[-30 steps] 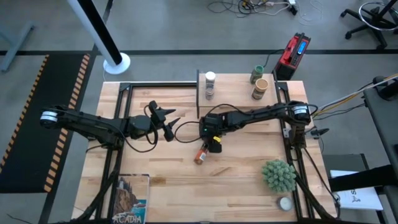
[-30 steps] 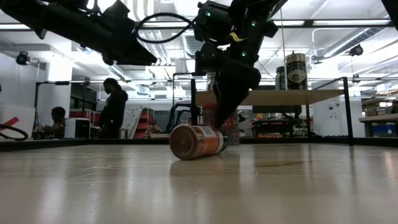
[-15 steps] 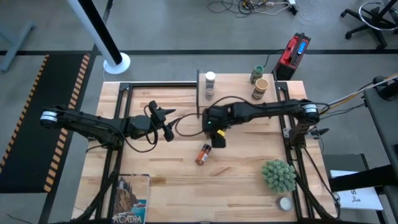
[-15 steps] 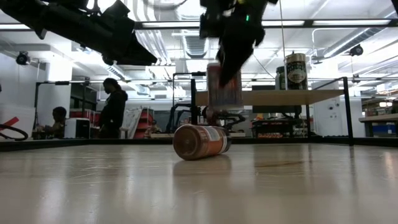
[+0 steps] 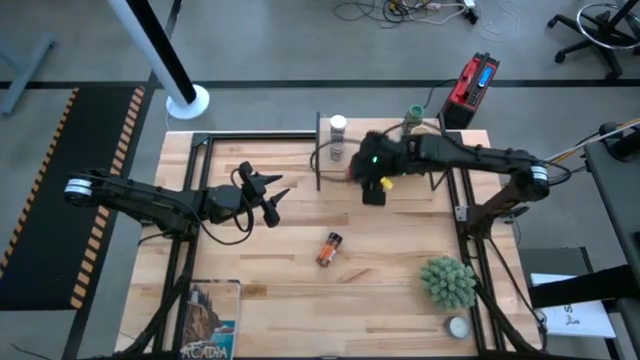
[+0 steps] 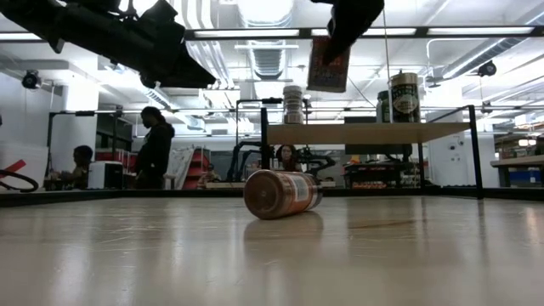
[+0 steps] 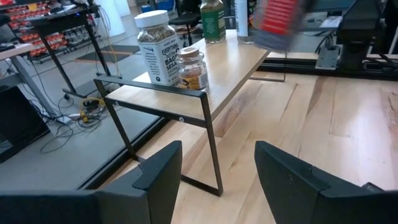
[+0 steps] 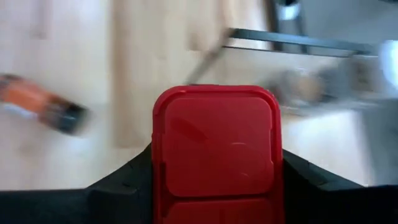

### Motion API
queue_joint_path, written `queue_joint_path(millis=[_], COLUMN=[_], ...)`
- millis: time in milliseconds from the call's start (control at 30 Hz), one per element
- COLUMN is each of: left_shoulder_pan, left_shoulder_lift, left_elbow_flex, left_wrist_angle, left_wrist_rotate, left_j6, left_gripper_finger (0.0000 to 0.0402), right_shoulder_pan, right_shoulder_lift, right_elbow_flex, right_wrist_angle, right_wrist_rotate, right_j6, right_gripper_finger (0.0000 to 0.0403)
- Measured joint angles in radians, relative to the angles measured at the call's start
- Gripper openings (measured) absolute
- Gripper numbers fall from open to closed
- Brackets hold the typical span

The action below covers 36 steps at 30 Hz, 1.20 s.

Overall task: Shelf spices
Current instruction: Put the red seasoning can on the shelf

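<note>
The wooden table [image 5: 250,290] carries everything, and I place the rest from the shelf [image 5: 385,140] that stands at its far edge, a light wood platform on thin dark uprights [image 7: 211,74].

My right arm reaches in from the table's right side and ends over the shelf. My right gripper [image 5: 372,190] hangs above the shelf's near edge, its 2 fingers clamped on the red square tin [image 8: 216,146], 1 finger on each side of it. In the low view the red square tin [image 6: 328,64] is held in the air above shelf height, tilted, touching nothing but my fingers.

My left arm lies across the left half of the table, well apart from the shelf. My left gripper [image 5: 272,200] points toward the shelf with its fingers [image 7: 155,171] spread apart, holding nothing.

On the shelf, 2 jars stand upright at its left end: a white-lidded jar [image 7: 157,46] and, just beside it, a smaller jar with a cork stopper [image 7: 191,67]. A green-lidded jar [image 7: 212,18] stands farther along the shelf, toward its right end.

An orange spice jar with a dark lid [image 5: 327,249] lies on its side on the bare table in front of the shelf, well apart from it [image 6: 282,193].
</note>
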Motion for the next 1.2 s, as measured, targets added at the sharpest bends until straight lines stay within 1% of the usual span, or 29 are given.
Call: queue_joint_path(millis=[100, 233, 367, 533, 633, 833, 900, 1067, 1200], left_shoulder_pan=[0.0, 0.0, 0.0, 0.0, 0.0, 0.0, 0.0, 0.0, 0.0], left_shoulder_lift=[0.0, 0.0, 0.0, 0.0, 0.0, 0.0, 0.0, 0.0, 0.0], left_elbow_flex=[0.0, 0.0, 0.0, 0.0, 0.0, 0.0, 0.0, 0.0, 0.0], left_wrist_angle=[0.001, 0.001, 0.001, 0.002, 0.001, 0.01, 0.01, 0.01, 0.009], left_wrist_rotate=[0.0, 0.0, 0.0, 0.0, 0.0, 0.0, 0.0, 0.0, 0.0], left_j6=[0.0, 0.0, 0.0, 0.0, 0.002, 0.004, 0.006, 0.009, 0.009], left_gripper_finger=[0.0192, 0.0192, 0.0192, 0.0192, 0.0192, 0.0192, 0.0192, 0.0192, 0.0192], right_shoulder_pan=[-0.068, -0.176, -0.288, -0.41, -0.467, -0.519, -0.527, -0.542, -0.553], right_shoulder_lift=[-0.021, -0.024, -0.014, 0.018, 0.049, 0.151, 0.198, 0.319, 0.384], right_elbow_flex=[0.0, 0.0, 0.0, 0.005, 0.032, 0.142, 0.202, 0.353, 0.455], right_wrist_angle=[-0.017, -0.036, -0.032, -0.031, -0.028, -0.055, -0.101, -0.218, -0.283], right_wrist_rotate=[0.039, 0.024, -0.072, -0.119, -0.179, -0.23, -0.26, -0.283, -0.308], right_j6=[-0.057, -0.126, -0.195, -0.256, -0.284, -0.336, -0.349, -0.374, -0.386], right_gripper_finger=[0.0194, 0.0194, 0.0194, 0.0194, 0.0194, 0.0194, 0.0194, 0.0194, 0.0195])
